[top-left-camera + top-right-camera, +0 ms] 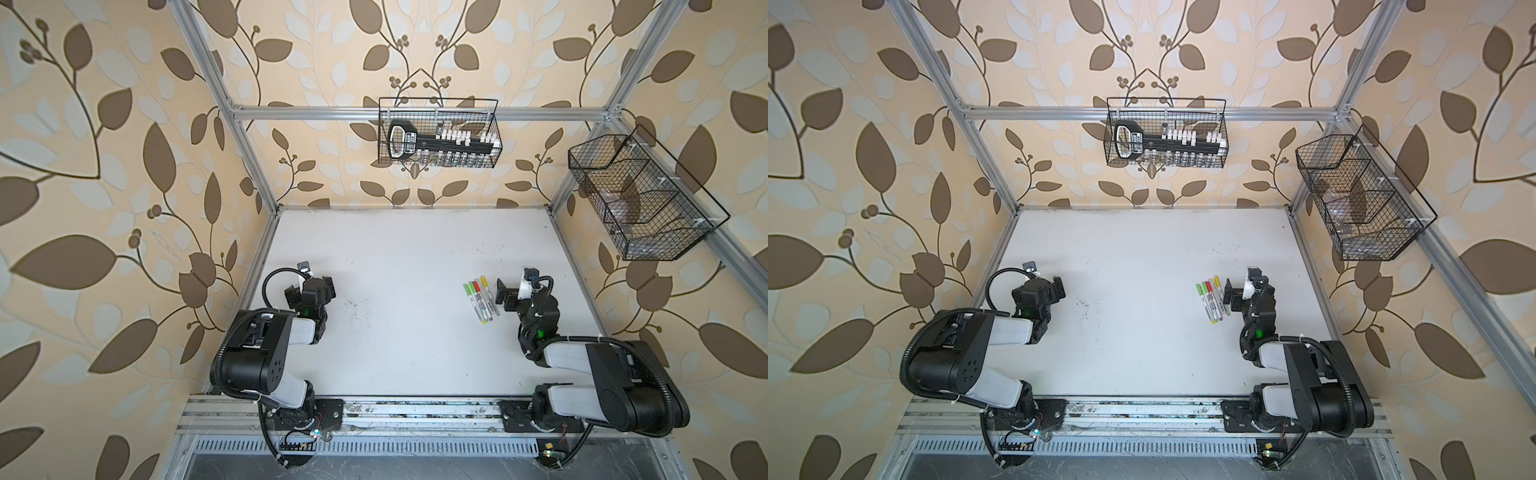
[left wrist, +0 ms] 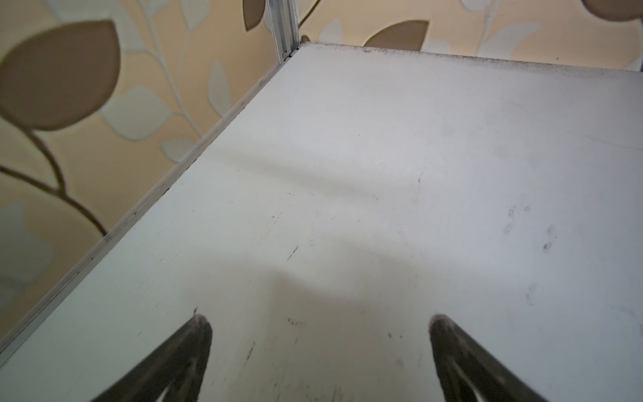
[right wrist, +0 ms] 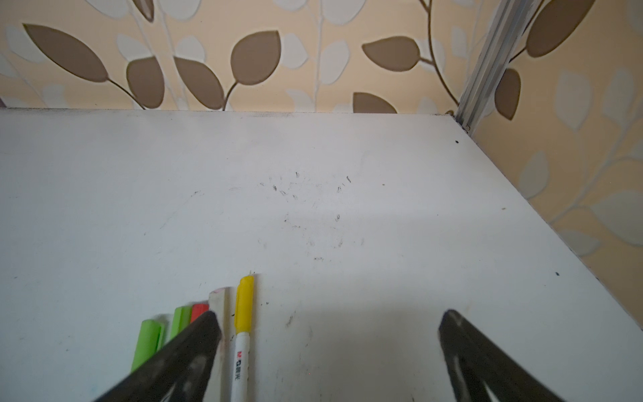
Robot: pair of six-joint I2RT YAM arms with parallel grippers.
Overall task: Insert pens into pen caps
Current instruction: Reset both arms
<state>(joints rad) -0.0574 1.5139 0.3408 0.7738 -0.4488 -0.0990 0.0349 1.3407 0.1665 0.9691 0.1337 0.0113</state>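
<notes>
Several pens (image 1: 481, 302) (image 1: 1212, 301) lie side by side on the white table (image 1: 407, 249), right of centre. Coloured pen caps sit on their far ends: two light green (image 3: 148, 343) (image 3: 179, 320), one red (image 3: 199, 309) and one yellow (image 3: 244, 302). The yellow-capped pen has a white barrel (image 3: 240, 362) with a printed label. A pale pen end (image 3: 220, 302) lies between the red and yellow caps. My right gripper (image 1: 504, 296) (image 1: 1230, 296) (image 3: 330, 316) stands open just right of the row, one finger over the row's right side, holding nothing. My left gripper (image 1: 311, 293) (image 1: 1040, 291) (image 2: 320, 320) is open over bare table at the left.
A black wire basket (image 1: 438, 133) with a black tool and white pieces hangs on the back rail. A second wire basket (image 1: 640, 199) hangs on the right frame. Aluminium posts and patterned walls enclose the table. Dark scuff marks (image 1: 357, 318) dot the table's middle.
</notes>
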